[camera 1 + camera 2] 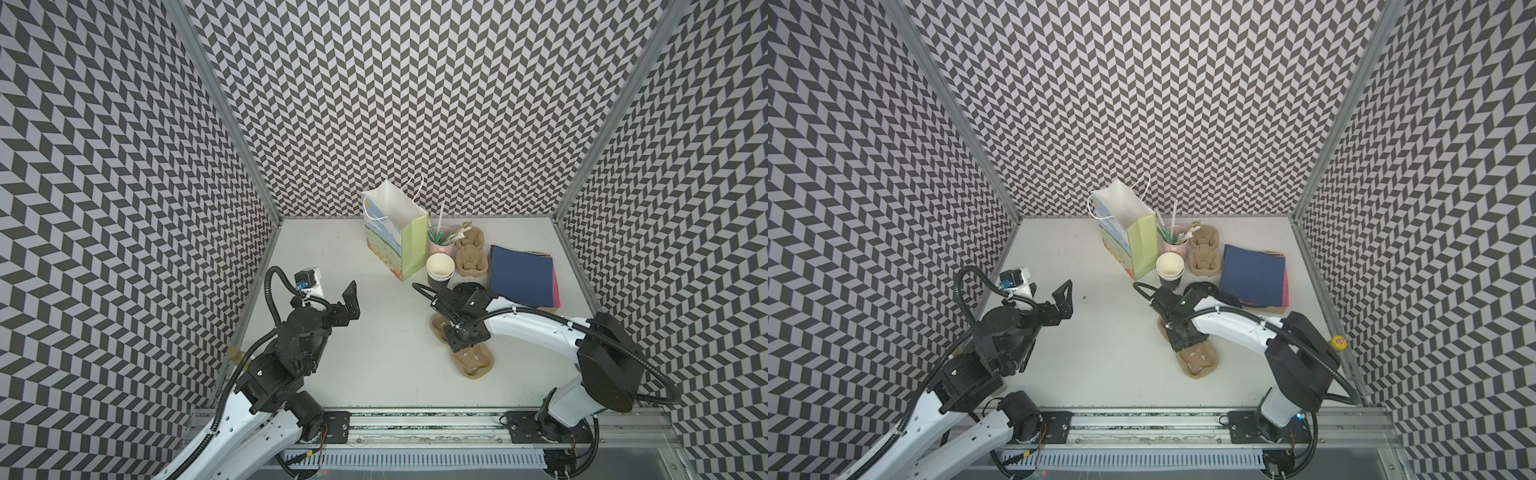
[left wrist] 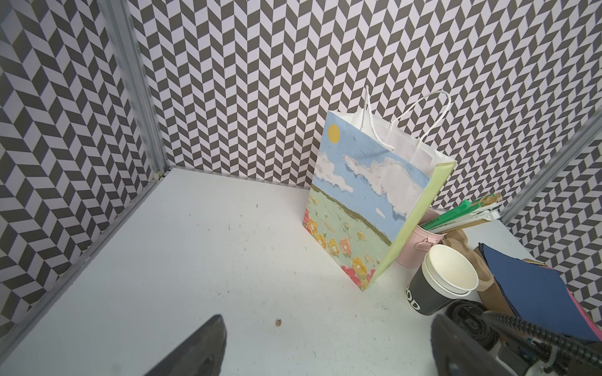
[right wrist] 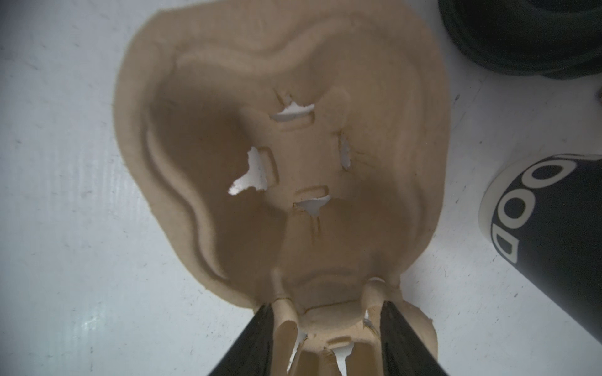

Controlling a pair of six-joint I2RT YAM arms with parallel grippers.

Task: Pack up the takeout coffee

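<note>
The takeout coffee cup (image 1: 439,270) (image 1: 1169,270) (image 2: 439,286) (image 3: 553,228) is black outside and cream inside. It stands upright and uncovered beside the gift bag (image 1: 395,241) (image 1: 1129,245) (image 2: 365,201). Black round lids (image 1: 469,287) (image 1: 1200,286) (image 3: 521,32) lie just right of it. My right gripper (image 1: 459,338) (image 1: 1183,338) (image 3: 325,306) points down, shut on the middle ridge of a tan pulp cup carrier (image 1: 473,357) (image 1: 1196,359) (image 3: 293,162) that lies on the table. My left gripper (image 1: 353,305) (image 1: 1065,303) (image 2: 329,320) hovers open and empty at the left, well away from the cup.
A pink cup of straws (image 1: 441,245) (image 2: 420,244) and more stacked tan carriers (image 1: 469,253) (image 1: 1202,253) stand behind the coffee cup. Blue and pink napkins (image 1: 521,276) (image 1: 1252,276) lie at the right. Patterned walls close three sides of the white table (image 1: 361,353).
</note>
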